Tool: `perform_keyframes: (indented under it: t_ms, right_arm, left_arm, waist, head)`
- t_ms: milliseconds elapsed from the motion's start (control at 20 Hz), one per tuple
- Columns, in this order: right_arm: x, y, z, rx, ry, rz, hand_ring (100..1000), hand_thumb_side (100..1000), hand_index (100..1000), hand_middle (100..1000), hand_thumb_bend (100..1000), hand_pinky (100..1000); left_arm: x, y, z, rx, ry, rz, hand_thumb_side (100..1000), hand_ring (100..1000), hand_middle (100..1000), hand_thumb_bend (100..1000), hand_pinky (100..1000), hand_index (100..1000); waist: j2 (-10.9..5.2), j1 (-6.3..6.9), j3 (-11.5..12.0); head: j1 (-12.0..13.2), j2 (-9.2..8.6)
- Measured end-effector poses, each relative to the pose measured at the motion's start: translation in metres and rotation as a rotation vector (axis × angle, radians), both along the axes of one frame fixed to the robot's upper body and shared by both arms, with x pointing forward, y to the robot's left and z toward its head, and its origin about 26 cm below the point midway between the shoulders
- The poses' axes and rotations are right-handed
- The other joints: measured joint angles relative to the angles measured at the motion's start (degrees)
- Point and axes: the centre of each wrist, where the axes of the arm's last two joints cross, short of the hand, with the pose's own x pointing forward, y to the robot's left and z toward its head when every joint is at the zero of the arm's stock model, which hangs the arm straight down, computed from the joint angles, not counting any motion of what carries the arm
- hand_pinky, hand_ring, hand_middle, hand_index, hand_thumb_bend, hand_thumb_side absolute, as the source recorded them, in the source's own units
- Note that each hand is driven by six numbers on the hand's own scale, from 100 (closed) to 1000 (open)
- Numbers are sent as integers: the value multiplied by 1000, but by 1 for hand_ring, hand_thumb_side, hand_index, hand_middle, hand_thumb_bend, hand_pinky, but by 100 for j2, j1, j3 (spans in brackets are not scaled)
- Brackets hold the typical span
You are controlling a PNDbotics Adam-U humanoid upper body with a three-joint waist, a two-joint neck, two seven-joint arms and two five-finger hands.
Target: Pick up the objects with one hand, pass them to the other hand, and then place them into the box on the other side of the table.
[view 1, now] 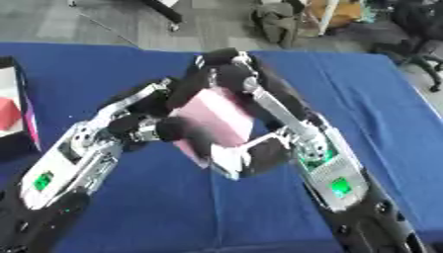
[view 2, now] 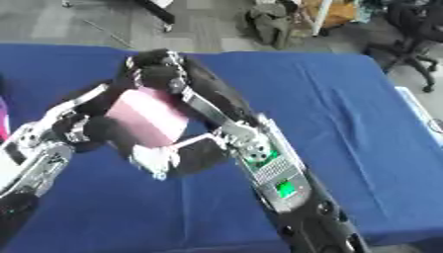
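Both forearms meet at centre: the right hand (view 1: pixel 251 118) curls round the pink block (view 1: pixel 221 118) from three o'clock, the left hand (view 1: pixel 155 128) clasps it from nine, above the blue table (view 1: pixel 363 99). Looks light, rigid, smooth; take the flat faces. The box (view 1: pixel 13 106) waits at nine o'clock.
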Motion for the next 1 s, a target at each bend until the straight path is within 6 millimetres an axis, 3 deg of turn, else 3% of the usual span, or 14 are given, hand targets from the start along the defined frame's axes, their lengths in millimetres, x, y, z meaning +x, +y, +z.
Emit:
perform_keyframes:
  t_ms: [1000]
  right_arm:
    - [-1, 2, -4, 105, -18, -33, 468, 594, 411, 373, 303, 435]
  left_arm:
    - [0, -1, -4, 5, 11, 4, 417, 474, 279, 137, 652, 360]
  waist:
    - [-1, 0, 8]
  head:
    - [17, 0]
